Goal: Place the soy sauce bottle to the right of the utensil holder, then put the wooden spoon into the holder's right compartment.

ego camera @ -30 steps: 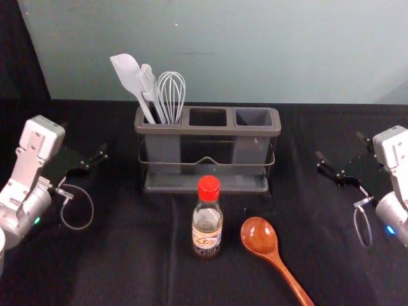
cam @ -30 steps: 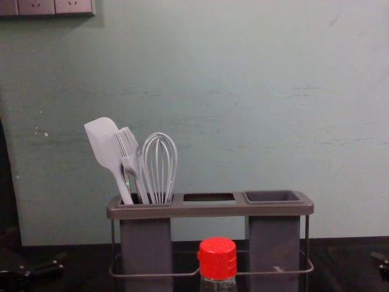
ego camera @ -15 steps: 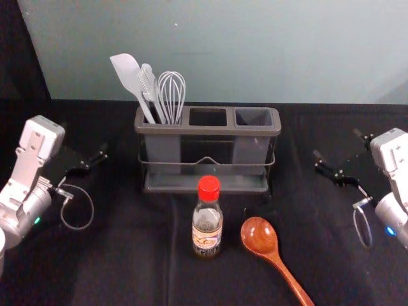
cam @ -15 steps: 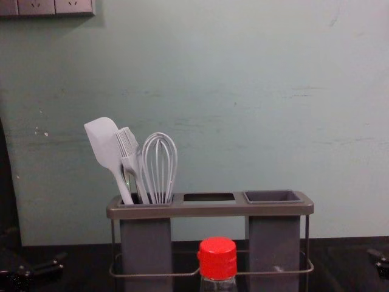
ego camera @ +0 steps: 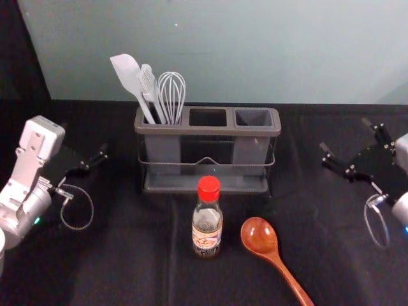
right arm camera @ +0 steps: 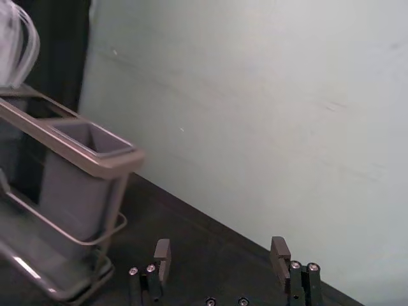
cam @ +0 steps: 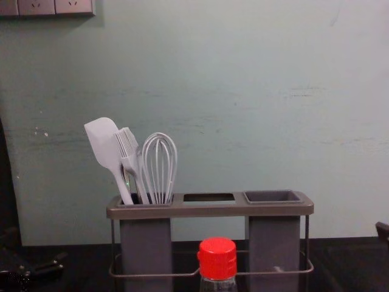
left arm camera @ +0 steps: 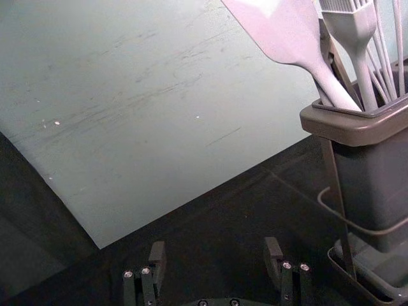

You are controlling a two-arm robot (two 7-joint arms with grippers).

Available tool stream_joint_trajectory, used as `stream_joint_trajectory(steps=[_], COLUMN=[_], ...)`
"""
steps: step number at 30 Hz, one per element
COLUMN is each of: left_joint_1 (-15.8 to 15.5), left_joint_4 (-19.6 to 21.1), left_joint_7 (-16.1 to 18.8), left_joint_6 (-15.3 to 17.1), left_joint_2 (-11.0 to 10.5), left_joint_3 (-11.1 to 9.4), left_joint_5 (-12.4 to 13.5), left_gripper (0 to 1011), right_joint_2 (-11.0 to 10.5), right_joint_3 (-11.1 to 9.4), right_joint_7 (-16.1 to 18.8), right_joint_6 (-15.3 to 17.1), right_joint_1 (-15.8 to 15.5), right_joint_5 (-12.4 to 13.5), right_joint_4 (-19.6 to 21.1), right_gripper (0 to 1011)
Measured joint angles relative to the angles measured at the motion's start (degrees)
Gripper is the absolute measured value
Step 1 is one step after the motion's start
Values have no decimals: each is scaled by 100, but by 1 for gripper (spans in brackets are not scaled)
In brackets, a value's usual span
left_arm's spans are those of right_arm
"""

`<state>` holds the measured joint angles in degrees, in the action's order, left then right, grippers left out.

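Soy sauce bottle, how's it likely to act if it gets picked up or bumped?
The soy sauce bottle looks like clear glass, so it should feel stiff. It stands tall and narrow, so a push near its red cap might tip it. Being round, it could roll once down.

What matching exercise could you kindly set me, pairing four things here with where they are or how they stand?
Things:
1. soy sauce bottle
2. wooden spoon
3. whisk
4. right gripper

Places and states:
A. lying on the black cloth
B. open, holding nothing
C. in the left compartment of the utensil holder
D. upright, in front of the utensil holder

Pairs: 1-D, 2-A, 3-C, 4-B
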<state>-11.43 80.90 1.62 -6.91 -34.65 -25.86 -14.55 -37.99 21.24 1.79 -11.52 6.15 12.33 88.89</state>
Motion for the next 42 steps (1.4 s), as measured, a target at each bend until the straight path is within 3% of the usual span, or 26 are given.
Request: stream_joint_trajectory(steps=[6, 15, 23, 29, 33, 42], left_joint_1=[0, 0, 0, 0, 0, 0], left_joint_4=[0, 0, 0, 0, 0, 0], left_joint_7=[0, 0, 0, 0, 0, 0], left_joint_6=[0, 0, 0, 0, 0, 0], left_joint_2=[0, 0, 0, 0, 0, 1], left_joint_3=[0, 0, 0, 0, 0, 0], left_joint_5=[0, 0, 0, 0, 0, 0], left_gripper=[1005, 1005, 1005, 1005, 1005, 1005], right_joint_2=[-419, -879, -1011, -851, -752, -642], right_joint_3=[-371, -900, -1153, -982, -718, -206], right_joint_7=[589, 1144, 1663, 2028, 2359, 2951], right_joint_6=[-207, -296, -280, -11, 386, 1087], right_joint_1=[-489, -1080, -1272, -1187, -991, -614], right_joint_5=[605, 1294, 1896, 2227, 2394, 2402], right_joint_4=[561, 1250, 1702, 1902, 1944, 1876], right_gripper=[1004, 1004, 1004, 1004, 1004, 1004])
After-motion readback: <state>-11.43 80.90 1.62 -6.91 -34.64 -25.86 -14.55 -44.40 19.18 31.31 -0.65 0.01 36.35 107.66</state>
